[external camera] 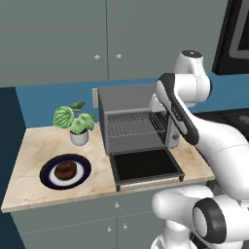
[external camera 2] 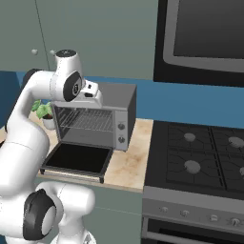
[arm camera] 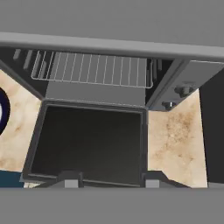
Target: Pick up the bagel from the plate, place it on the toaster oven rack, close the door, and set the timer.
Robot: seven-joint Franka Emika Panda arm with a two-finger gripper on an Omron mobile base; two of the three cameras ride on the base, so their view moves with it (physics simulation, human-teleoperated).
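Observation:
The dark brown bagel (external camera: 64, 169) lies in the middle of the navy-rimmed plate (external camera: 45, 173) on the counter, left of the toaster oven (external camera: 126, 99). The oven's door (external camera: 146, 165) hangs fully open and flat, and the wire rack (external camera: 131, 125) inside is bare. My gripper (arm camera: 111, 180) hovers above the open door (arm camera: 87, 142), looking down at the rack (arm camera: 92, 70). Its fingers stand apart with nothing between them. A sliver of the plate's rim (arm camera: 2, 111) shows at the left edge of the hand view.
A potted plant (external camera: 75, 121) stands behind the plate, beside the oven's left wall. The oven's knobs (arm camera: 183, 90) sit on its right panel. A gas stove (external camera 2: 200, 152) adjoins the counter on the right, with a dark appliance (external camera 2: 205, 33) above it. Cabinets (external camera: 97, 39) hang overhead.

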